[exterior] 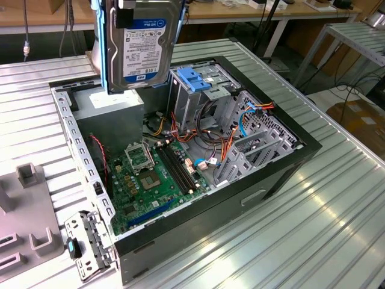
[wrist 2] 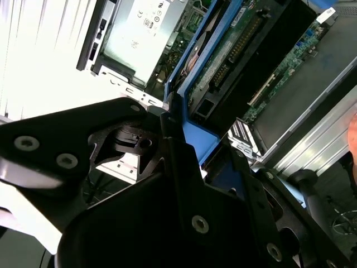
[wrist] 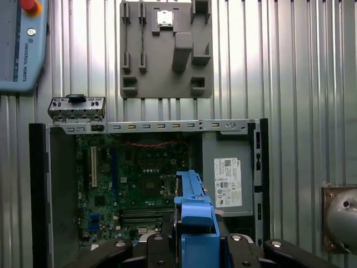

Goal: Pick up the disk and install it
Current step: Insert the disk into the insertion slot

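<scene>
The disk (exterior: 143, 48), a silver drive with a white and blue label in blue carrier rails, hangs upright above the back of the open computer case (exterior: 283, 174). My gripper (wrist: 194, 245) is shut on it, black fingers (wrist 2: 178, 167) clamping the blue rail (wrist 2: 195, 139). In the second wrist view the disk's green circuit-board side (wrist 2: 223, 56) faces the camera. The first wrist view looks down the blue carrier (wrist: 192, 212) onto the motherboard (wrist: 139, 178). The grey drive cage (exterior: 198, 102) with its blue-handled bracket (exterior: 194, 78) stands lower and to the exterior view's right of the disk.
Inside the case lie the motherboard (exterior: 153, 174), a grey power supply (exterior: 111, 114) and loose coloured cables (exterior: 210, 144). A grey fixture block (exterior: 27, 205) and a metal bracket (exterior: 87, 241) sit on the ribbed table at the exterior view's left. A teach pendant (wrist: 22, 44) lies beyond.
</scene>
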Controlling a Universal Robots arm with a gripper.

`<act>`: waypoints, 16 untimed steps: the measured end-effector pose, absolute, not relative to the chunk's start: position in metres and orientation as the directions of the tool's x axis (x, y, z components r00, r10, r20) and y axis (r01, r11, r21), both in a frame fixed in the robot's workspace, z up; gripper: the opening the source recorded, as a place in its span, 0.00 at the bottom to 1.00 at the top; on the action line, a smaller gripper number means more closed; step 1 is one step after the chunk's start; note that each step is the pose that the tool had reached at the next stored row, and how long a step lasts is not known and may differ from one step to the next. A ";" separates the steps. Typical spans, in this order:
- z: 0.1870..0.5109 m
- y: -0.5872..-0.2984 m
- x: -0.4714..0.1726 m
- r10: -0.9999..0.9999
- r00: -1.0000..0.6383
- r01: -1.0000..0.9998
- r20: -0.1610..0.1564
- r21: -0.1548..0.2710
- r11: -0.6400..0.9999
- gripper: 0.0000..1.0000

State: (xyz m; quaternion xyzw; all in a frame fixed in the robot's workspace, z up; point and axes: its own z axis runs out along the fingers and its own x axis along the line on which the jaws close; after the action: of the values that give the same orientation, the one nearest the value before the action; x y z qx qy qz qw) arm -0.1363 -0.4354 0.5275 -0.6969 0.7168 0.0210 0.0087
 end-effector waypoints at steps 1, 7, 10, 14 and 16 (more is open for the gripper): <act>0.528 -0.436 -0.136 -0.999 -0.028 -0.999 -0.042 0.018 0.028 0.37; 0.527 -0.440 -0.136 -0.999 -0.028 -0.999 -0.042 0.018 0.028 0.37; 0.527 -0.441 -0.136 -0.999 -0.028 -0.999 -0.042 0.018 0.028 0.37; 0.527 -0.443 -0.136 -0.999 -0.028 -0.999 -0.042 0.018 0.028 0.37; 0.527 -0.444 -0.136 -0.999 -0.029 -0.999 -0.042 0.018 0.028 0.37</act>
State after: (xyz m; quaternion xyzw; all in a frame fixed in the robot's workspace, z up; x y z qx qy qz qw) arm -0.1363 -0.4439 0.5274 -0.6969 0.7168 0.0210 0.0088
